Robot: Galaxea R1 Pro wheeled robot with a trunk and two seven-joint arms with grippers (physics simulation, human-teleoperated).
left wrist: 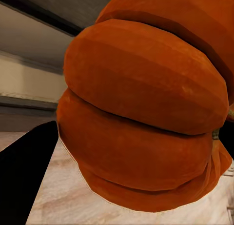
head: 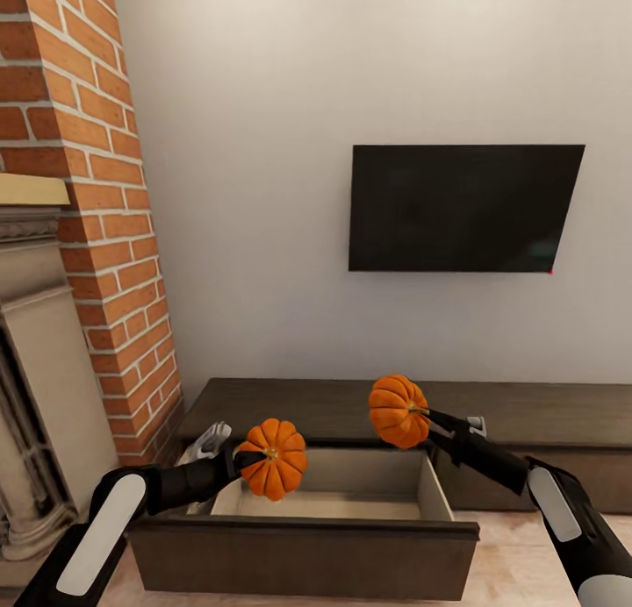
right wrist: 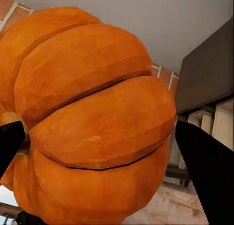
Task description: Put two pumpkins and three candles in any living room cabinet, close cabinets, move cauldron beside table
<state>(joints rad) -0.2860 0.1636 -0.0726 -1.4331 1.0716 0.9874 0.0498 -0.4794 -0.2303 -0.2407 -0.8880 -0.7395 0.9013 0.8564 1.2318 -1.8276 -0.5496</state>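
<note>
Above the open drawer [head: 333,493] of the cabinet [head: 527,410], left pincer [head: 250,458] clamped on left pumpkin [head: 274,458], right pincer [head: 427,421] clamped on right pumpkin [head: 398,410], both pumpkins held in air, television [head: 461,208] on wall behind.

Orange pumpkins [head: 273,458] above open cabinet [head: 351,537]
</note>
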